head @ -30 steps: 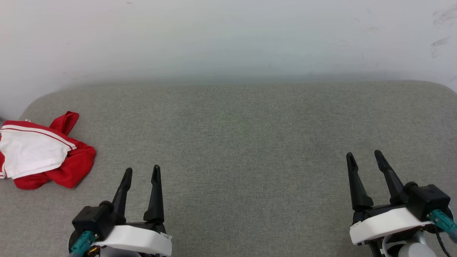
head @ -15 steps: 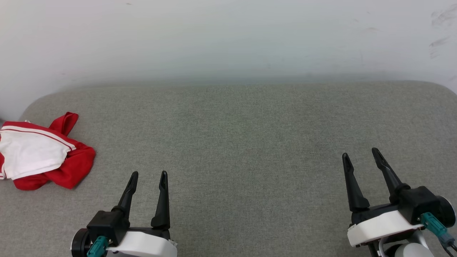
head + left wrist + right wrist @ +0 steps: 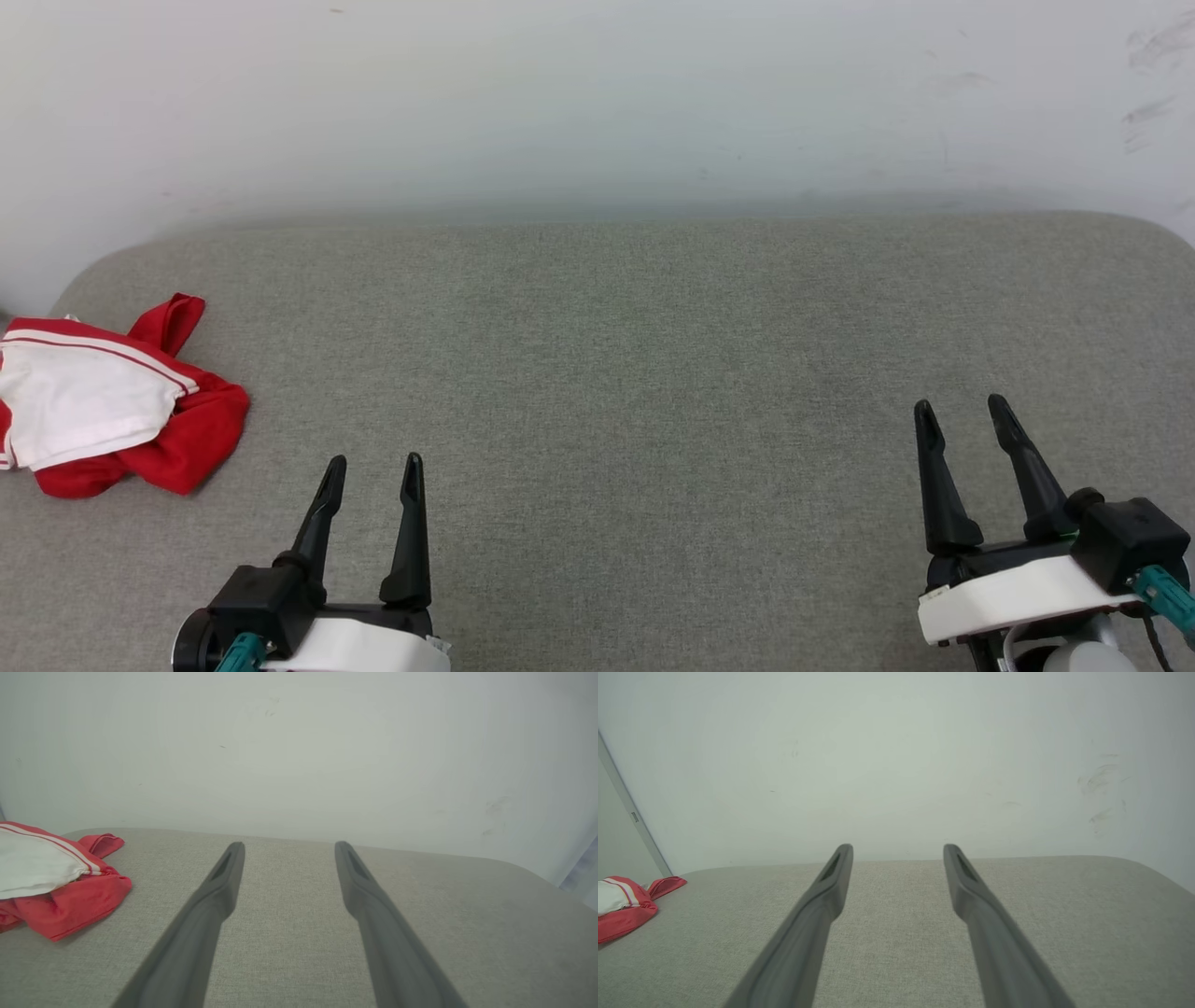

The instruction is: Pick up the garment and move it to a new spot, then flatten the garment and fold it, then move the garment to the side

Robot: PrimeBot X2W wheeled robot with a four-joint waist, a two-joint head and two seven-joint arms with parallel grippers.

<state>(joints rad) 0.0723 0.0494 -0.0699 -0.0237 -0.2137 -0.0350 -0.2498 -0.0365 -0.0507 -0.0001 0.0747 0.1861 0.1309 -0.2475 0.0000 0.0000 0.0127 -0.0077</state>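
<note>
The garment [image 3: 103, 401] lies crumpled at the far left of the grey padded surface [image 3: 635, 355], red cloth with a white striped-trim sleeve on top; its letters and number are hidden. It also appears as a heap at the left in the left wrist view, the garment [image 3: 51, 877], and small at the left edge in the right wrist view, the garment [image 3: 626, 903]. My left gripper [image 3: 372, 464] stands open at the lower left, to the right of the garment and apart from it. My right gripper [image 3: 962, 409] is open at the lower right, holding nothing.
A pale wall [image 3: 597, 93] rises behind the surface's far edge. The surface has rounded back corners at left and right. A grey vertical strip [image 3: 630, 816] runs along the wall at the left in the right wrist view.
My left gripper has drawn back toward the bottom edge and shifted slightly. My right gripper wavered left, then returned right. The garment has not moved.
</note>
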